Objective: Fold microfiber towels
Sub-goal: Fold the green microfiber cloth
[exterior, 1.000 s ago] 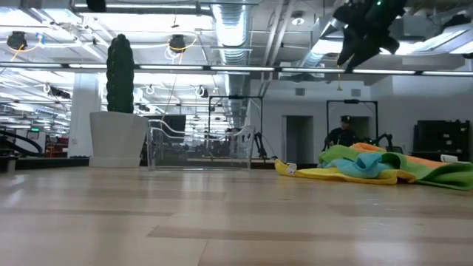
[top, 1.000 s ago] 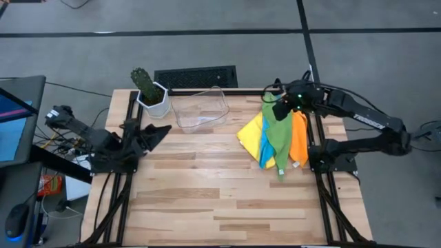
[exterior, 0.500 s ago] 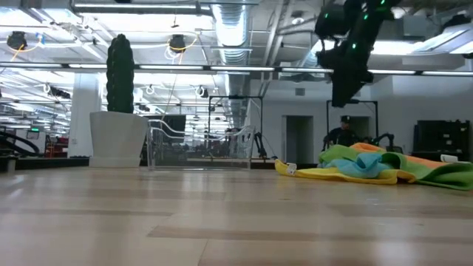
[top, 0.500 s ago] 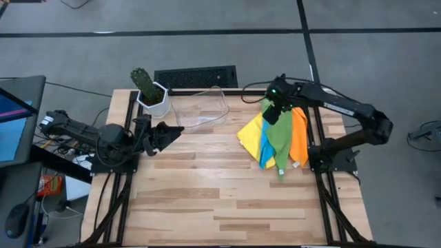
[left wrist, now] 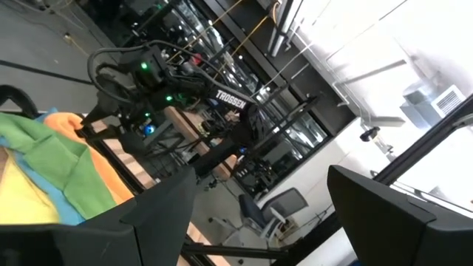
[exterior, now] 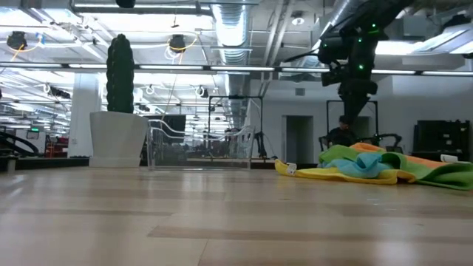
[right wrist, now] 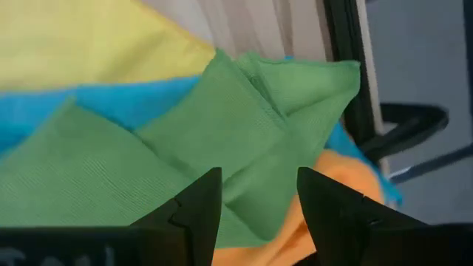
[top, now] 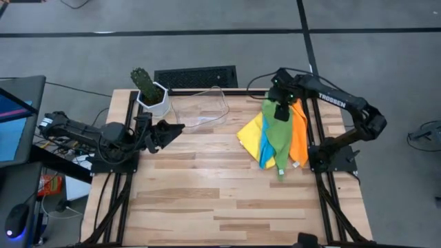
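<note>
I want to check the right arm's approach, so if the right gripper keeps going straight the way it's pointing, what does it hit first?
Most likely the green towel. The right gripper, fingers open and empty, points down at the towel pile with green filling the gap between them. Depth is hard to judge.

4 microfiber towels lie piled on the counter [top: 207, 193]: 1 green towel [top: 279, 134], 1 orange towel [top: 299, 141], 1 light blue towel [top: 264, 150] and 1 yellow towel [top: 251, 132]. There is 1 clear plastic bin [top: 200, 109], 1 potted cactus [top: 149, 90], and 2 arms, with 1 left claw [top: 173, 129] and 1 right claw [top: 282, 110].
</note>
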Robot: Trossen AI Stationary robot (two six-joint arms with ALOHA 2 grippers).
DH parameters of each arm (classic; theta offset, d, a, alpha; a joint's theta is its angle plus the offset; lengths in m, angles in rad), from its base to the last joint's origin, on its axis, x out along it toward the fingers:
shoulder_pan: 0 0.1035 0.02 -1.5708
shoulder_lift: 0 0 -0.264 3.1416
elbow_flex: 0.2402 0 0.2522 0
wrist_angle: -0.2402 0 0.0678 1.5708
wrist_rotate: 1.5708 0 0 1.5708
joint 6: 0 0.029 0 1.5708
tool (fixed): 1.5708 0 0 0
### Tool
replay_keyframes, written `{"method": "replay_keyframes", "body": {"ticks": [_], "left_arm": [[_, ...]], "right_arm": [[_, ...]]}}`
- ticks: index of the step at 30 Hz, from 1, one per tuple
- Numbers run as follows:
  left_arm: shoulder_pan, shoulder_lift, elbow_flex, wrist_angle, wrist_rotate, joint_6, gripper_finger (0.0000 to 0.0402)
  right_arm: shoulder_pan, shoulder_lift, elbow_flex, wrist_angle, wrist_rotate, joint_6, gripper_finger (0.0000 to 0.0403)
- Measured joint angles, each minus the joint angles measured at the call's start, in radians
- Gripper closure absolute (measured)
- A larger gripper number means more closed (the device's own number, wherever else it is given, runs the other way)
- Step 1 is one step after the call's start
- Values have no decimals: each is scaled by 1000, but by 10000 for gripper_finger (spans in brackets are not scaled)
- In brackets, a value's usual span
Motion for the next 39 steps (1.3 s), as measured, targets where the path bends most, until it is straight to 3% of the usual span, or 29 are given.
{"method": "replay_keyframes", "body": {"ticks": [6, 14, 24, 32, 39], "left_arm": [[0, 0, 0, -9, -19, 0, 102], [0, 0, 0, -9, -34, 0, 102], [0, 0, 0, -15, -48, 0, 102], [0, 0, 0, -37, -63, -23, 102], [0, 0, 0, -60, -74, -58, 102]], "right_arm": [[-6, 6, 0, 36, 0, -156, 216], [-1, 126, 0, 34, -25, -186, 236], [-4, 147, 16, 93, -18, -299, 206], [6, 294, 98, 52, -13, -306, 190], [4, 312, 158, 53, -13, -324, 191]]}}
